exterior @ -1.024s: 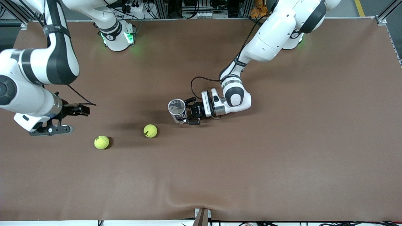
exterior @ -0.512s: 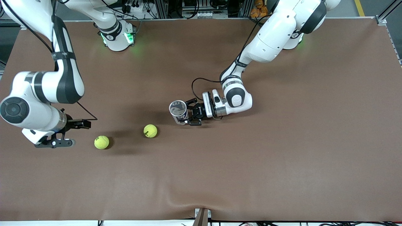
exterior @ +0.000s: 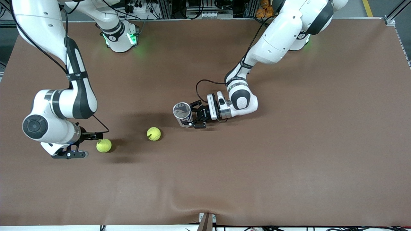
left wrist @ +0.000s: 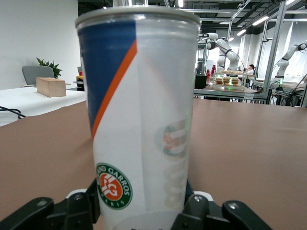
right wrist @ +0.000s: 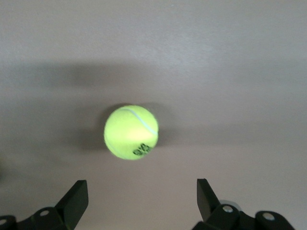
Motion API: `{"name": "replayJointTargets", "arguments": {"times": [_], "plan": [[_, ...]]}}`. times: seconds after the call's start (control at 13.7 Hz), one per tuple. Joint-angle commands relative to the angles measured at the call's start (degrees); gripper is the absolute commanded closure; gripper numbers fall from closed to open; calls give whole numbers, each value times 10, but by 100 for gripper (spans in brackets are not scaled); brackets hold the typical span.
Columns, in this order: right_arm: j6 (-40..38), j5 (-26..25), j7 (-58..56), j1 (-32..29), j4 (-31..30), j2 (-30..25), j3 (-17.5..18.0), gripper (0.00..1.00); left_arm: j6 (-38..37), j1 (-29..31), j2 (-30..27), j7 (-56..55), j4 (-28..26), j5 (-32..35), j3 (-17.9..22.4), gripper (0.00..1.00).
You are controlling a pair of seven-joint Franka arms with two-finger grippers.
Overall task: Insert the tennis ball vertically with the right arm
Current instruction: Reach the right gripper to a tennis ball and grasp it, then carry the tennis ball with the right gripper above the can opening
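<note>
Front view shows you the left end effector [exterior: 193,118] clamped on the upright tennis ball can [exterior: 181,113], steadying its open mouth, while the right end effector [exterior: 93,145], fingers spread wide, sits beside the tennis ball [exterior: 104,145] lying farthest from that can on the surface [exterior: 289,160], ready to grasp it.

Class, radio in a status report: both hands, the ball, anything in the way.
Right hand open beside the end tennis ball. Left hand shut on upright tube. Second ball lies between ball and tube.
</note>
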Motion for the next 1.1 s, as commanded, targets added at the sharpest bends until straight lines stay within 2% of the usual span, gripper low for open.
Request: {"name": "replayJointTargets", "arguments": {"times": [0.0, 0.29, 0.8, 0.88, 0.95, 1.02], "plan": [[32, 17, 4, -8, 5, 22, 6, 0, 27, -14, 3, 15, 2, -2, 0, 38], [82, 28, 4, -8, 5, 63, 6, 0, 28, -13, 1, 30, 2, -4, 0, 38], [114, 46, 4, -8, -17, 81, 6, 0, 28, -10, 3, 43, 2, -5, 0, 37], [116, 53, 4, -7, -17, 82, 6, 5, 28, -9, 3, 43, 2, -4, 0, 37], [116, 57, 4, -6, -17, 83, 6, 26, 28, -8, 3, 43, 2, -4, 0, 37], [116, 57, 4, -3, -16, 82, 6, 57, 28, -8, 3, 43, 2, -4, 0, 37]]}}
